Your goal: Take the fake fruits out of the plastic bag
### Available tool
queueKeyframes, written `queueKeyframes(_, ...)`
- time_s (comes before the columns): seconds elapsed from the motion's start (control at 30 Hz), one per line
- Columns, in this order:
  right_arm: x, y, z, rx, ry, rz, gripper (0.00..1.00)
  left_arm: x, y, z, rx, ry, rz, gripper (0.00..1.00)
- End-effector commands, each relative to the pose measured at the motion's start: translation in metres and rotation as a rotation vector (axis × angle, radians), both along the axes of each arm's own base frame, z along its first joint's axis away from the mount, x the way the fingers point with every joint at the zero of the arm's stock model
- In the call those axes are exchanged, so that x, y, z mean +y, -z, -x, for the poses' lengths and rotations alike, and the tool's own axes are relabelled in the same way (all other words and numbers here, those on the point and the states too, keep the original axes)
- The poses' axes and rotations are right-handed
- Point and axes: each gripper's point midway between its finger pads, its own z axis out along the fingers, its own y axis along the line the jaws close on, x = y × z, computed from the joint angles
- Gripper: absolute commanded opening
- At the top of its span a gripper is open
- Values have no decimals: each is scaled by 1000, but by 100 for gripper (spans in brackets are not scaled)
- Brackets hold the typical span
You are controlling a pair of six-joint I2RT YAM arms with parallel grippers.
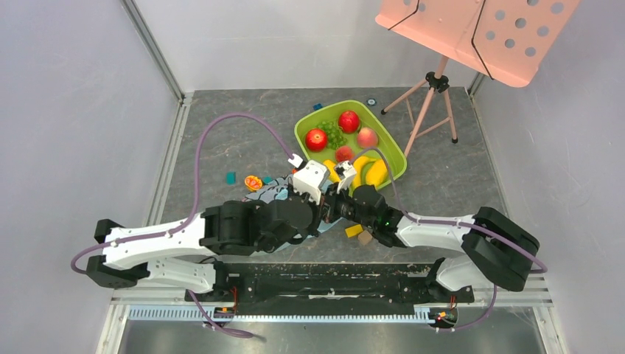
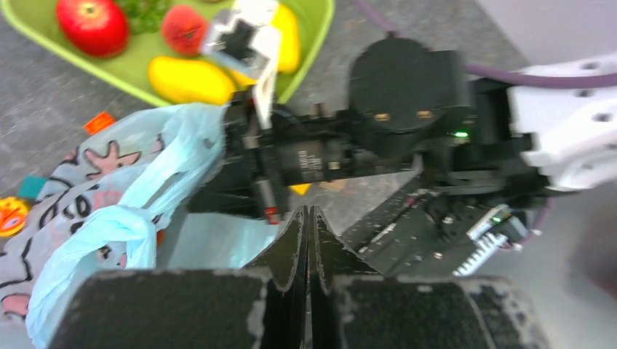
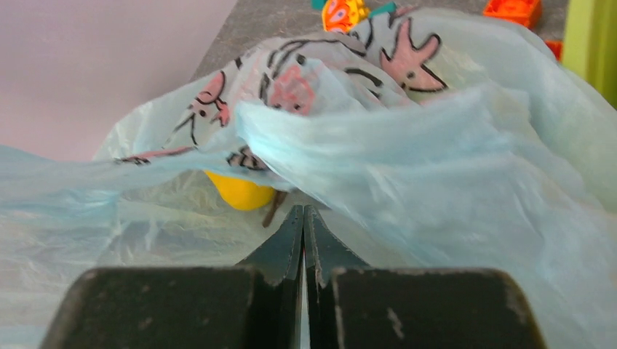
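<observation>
Pincers, two: your left pincer (image 2: pixel 305 218) and right pincer (image 3: pixel 303 214) were both closed at the plastic bag (image 3: pixel 451 160), probably to part its mouth; pinched film could not be confirmed. One yellow fake fruit (image 3: pixel 240 193) showed inside; at least seven more lay in the green tray (image 1: pixel 386 140) beside it, on the table (image 1: pixel 221 133).

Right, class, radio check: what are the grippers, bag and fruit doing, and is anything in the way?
Left gripper shut, right gripper shut, both at plastic bag; grip on film unclear. One yellow fruit inside. Bag folds drape over it.
</observation>
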Motion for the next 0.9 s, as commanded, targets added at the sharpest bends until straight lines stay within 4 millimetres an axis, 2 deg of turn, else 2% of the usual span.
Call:
queueKeyframes(0.0,-19,-1,-4,0,79,-22,0,16,12,-21,-22,-196,33,2)
queueKeyframes(0.1,-30,3,-5,4,107,-22,0,13,33,-26,-5,-217,-3,2)
queueKeyframes(0.3,-37,8,-3,1,112,-14,0,8,80,-48,94,-226,-18,2)
queueKeyframes(0.4,-36,9,-2,0,98,-17,0,7,97,-56,117,-224,-36,2)
queueKeyframes(0.53,-28,8,0,-2,60,-28,0,9,126,-56,156,-218,-95,2)
queueKeyframes(0.67,-21,13,1,4,27,-22,0,26,158,-50,201,-257,-143,2)
queueKeyframes(0.87,5,21,8,-8,-109,4,3,76,208,-43,253,-410,-209,2)
